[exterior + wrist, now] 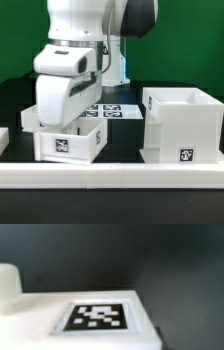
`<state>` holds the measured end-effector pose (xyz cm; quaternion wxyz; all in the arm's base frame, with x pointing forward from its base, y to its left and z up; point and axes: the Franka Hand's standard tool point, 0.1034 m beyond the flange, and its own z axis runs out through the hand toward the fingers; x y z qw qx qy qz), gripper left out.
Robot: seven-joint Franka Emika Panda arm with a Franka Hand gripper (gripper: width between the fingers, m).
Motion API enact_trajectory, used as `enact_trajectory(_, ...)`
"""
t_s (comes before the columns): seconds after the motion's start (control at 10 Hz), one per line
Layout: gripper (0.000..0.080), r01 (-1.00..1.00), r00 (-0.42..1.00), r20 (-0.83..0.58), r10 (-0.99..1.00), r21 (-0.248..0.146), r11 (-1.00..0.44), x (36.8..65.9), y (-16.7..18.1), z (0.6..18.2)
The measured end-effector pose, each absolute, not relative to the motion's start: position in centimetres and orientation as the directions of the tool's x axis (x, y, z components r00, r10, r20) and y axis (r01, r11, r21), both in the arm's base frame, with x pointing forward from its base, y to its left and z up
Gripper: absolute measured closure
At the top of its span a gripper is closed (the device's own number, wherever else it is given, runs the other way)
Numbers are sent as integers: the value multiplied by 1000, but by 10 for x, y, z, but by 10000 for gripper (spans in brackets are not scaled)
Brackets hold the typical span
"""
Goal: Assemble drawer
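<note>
White drawer box (78, 142) could be shoved askew if gripped off-centre; whether jaws are wide or narrow cannot be told.

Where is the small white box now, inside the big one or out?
Out: the small box stands beside the big box, with a dark gap between them.

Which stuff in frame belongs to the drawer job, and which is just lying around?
Job:
- small white plastic drawer box, tagged
- large white open-topped plastic housing

Just there:
- thin flat white marker board
- black table
</note>
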<state>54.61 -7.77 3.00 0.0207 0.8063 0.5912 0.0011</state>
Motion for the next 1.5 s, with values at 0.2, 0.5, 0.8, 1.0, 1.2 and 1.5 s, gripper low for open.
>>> enact_trajectory(0.2, 758, 997, 68, -66, 996, 25, -66, 546, -77, 32)
enact_trajectory(0.5, 758, 997, -74, -85, 994, 9, 75, 544, -79, 30)
enact_trajectory(0.8, 758, 998, -63, -82, 995, 4, 63, 540, -77, 27)
enact_trajectory(1.0, 758, 997, -72, -72, 995, -14, 72, 530, -62, 20)
enact_trajectory(1.2, 758, 998, -60, -60, 996, -15, 60, 530, -45, 17)
enact_trajectory(1.5, 758, 999, -35, -57, 998, -24, 34, 533, -43, 19)
